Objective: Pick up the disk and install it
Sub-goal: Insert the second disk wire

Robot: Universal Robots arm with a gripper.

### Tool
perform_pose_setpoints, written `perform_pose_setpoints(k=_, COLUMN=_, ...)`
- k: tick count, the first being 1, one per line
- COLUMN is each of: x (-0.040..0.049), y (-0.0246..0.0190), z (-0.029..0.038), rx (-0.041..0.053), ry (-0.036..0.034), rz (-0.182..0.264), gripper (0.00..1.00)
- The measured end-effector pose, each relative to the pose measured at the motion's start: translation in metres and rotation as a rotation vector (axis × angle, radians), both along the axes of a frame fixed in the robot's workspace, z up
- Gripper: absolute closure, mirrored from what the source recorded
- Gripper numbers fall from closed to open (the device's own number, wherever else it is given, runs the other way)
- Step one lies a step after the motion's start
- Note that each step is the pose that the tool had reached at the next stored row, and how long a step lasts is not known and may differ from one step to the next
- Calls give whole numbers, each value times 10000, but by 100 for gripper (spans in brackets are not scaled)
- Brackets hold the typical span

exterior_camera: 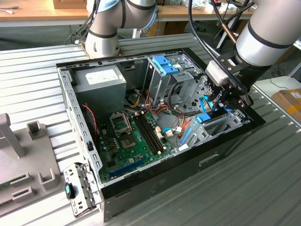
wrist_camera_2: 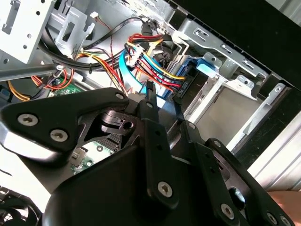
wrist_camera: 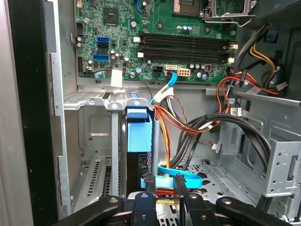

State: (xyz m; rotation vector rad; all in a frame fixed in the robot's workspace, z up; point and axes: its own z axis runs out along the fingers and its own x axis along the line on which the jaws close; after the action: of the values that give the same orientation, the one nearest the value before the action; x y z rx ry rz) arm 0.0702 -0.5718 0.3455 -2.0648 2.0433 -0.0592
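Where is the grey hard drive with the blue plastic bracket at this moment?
The grey hard drive with the blue plastic bracket stands on edge inside the open computer case, at the exterior view's right, next to the metal drive cage, just ahead of the gripper.

A robotics lab or workshop; an opened computer case (exterior_camera: 155,155) lies on a ribbed metal counter (exterior_camera: 263,188); a wooden workbench (exterior_camera: 42,12) and trailing cables (exterior_camera: 202,33) stand behind.

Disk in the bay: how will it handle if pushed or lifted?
Probably rigid and dense: the disk looks like a solid slab under a blue plastic bracket. That bracket likely flexes first. It stands on edge in the bay, so a sideways push might tilt it.
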Motion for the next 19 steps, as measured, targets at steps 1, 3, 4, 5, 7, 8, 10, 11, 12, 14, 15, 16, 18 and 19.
perform_pose_setpoints(k=1, x=1, y=0, z=-8, rx=2, ry=0, rz=0, gripper=71)
perform_pose_setpoints(k=3, x=1, y=0, z=-10, rx=2, ry=0, rz=0, gripper=71)
perform_pose_setpoints(k=4, x=1, y=0, z=-11, rx=2, ry=0, rz=1, gripper=71)
perform_pose_setpoints(k=5, x=2, y=0, z=-12, rx=2, ry=0, rz=1, gripper=71)
perform_pose_setpoints(k=7, x=2, y=0, z=-14, rx=2, ry=0, rz=0, gripper=71)
perform_pose_setpoints(k=8, x=2, y=0, z=-15, rx=2, ry=0, rz=0, gripper=71)
perform_pose_setpoints(k=10, x=3, y=0, z=-17, rx=2, ry=0, rz=0, gripper=71)
perform_pose_setpoints(k=11, x=6, y=0, z=-15, rx=2, ry=4, rz=1, gripper=71)
perform_pose_setpoints(k=12, x=7, y=0, z=-1, rx=1, ry=5, rz=1, gripper=71)
perform_pose_setpoints(k=14, x=9, y=0, z=46, rx=0, ry=5, rz=-1, gripper=71)
perform_pose_setpoints(k=15, x=12, y=-2, z=67, rx=2, ry=6, rz=-2, gripper=71)
perform_pose_setpoints(k=16, x=12, y=-15, z=68, rx=2, ry=6, rz=-3, gripper=71)
perform_pose_setpoints(k=18, x=12, y=-36, z=65, rx=3, ry=6, rz=-3, gripper=71)
perform_pose_setpoints(k=19, x=12, y=-38, z=61, rx=4, ry=5, rz=-3, gripper=71)
